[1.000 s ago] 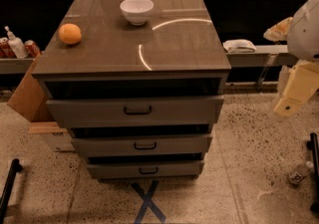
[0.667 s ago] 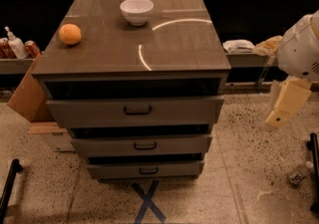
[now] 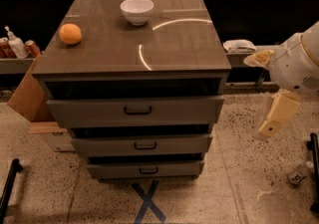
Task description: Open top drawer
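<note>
Our hand has dropped lower and drifted left since a moment ago. It now hangs in the air off the right side of the table. It is open. The top drawer lies to the hand's left at about its height, apart from it, with a dark gap above its front. Farther up and left, a white bowl and an orange sit on the table.

White arm, cream end effector at right
</note>
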`<state>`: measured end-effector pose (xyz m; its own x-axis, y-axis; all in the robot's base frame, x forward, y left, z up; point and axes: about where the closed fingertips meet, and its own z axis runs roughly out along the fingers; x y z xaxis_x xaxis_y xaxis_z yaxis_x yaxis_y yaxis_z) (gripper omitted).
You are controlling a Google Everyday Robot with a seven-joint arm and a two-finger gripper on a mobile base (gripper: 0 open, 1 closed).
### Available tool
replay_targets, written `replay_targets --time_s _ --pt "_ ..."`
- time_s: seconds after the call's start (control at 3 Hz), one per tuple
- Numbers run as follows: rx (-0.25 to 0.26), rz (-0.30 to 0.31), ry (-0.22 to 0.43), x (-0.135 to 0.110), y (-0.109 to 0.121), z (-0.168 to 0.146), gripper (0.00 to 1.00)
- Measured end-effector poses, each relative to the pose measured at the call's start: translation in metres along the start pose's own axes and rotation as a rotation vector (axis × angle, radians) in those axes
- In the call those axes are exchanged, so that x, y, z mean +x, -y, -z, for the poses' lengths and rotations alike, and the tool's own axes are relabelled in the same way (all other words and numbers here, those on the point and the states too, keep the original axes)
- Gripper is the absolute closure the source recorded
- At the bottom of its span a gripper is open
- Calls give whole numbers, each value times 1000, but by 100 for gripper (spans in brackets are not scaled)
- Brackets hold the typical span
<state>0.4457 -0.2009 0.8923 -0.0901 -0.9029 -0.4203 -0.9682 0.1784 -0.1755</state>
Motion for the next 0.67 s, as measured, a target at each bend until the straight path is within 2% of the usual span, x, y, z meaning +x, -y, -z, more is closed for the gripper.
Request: replay_targets --time_s 0.33,0.67 --pt "-58 12 -2 8 -4 -38 0" --pt "-104 45 -19 21 -8 -91 0"
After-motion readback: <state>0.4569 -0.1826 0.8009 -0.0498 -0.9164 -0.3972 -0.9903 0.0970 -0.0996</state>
